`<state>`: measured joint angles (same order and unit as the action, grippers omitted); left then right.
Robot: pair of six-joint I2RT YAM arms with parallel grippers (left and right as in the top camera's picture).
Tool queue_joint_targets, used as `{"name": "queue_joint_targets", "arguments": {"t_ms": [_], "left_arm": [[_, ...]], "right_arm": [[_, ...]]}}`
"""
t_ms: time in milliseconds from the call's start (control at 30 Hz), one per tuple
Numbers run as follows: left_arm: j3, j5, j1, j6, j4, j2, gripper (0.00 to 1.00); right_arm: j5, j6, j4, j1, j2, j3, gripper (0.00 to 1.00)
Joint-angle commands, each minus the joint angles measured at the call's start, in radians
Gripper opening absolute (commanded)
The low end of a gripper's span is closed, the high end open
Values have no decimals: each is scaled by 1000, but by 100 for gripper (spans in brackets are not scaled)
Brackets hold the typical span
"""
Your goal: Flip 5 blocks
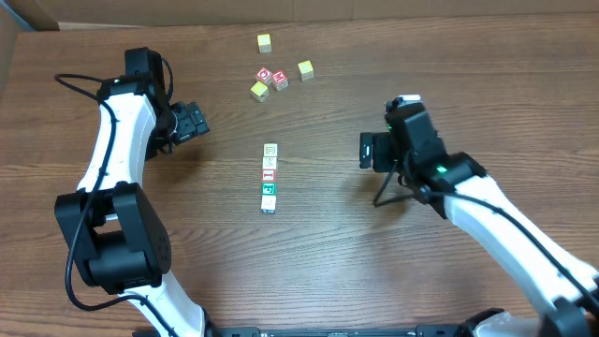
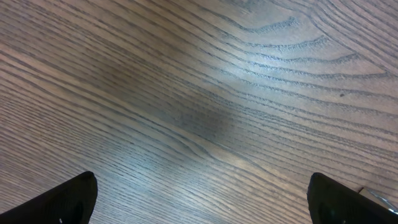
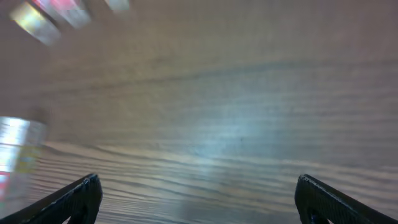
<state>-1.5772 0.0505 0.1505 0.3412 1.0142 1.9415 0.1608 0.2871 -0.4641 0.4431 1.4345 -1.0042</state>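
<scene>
Several tiny pale blocks [image 1: 270,178] lie in a tight column at the table's middle, with green and red print on their tops. My left gripper [image 1: 192,120] hovers well to their upper left, open, and its wrist view shows only bare wood between the spread fingertips [image 2: 68,202]. My right gripper [image 1: 370,150] hangs to the right of the column, open and holding nothing. In the right wrist view the gripper [image 3: 199,199] faces blurred wood, and a blurred pale block [image 3: 15,146] shows at the left edge.
A loose cluster sits at the back: two red-topped cubes [image 1: 272,78] and yellow-topped cubes [image 1: 305,68], one alone farther back [image 1: 265,41]. They appear as blurred shapes [image 3: 37,22] in the right wrist view. The table's far edge [image 1: 374,21] runs just behind them.
</scene>
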Motion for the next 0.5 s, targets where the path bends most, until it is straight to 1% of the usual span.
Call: {"name": "queue_joint_targets", "arguments": {"t_ms": [0, 100, 267, 467], "left_arm": [[-13, 12, -5, 3, 2, -18, 100], [-13, 12, -5, 3, 2, -18, 100], [-13, 12, -5, 3, 2, -18, 100], [-13, 12, -5, 3, 2, -18, 100]], "right_arm": [[4, -7, -11, 0, -135, -10, 100], [9, -7, -24, -1, -237, -10, 100], [94, -7, 7, -1, -424, -6, 100], [134, -6, 29, -25, -652, 58, 100]]}}
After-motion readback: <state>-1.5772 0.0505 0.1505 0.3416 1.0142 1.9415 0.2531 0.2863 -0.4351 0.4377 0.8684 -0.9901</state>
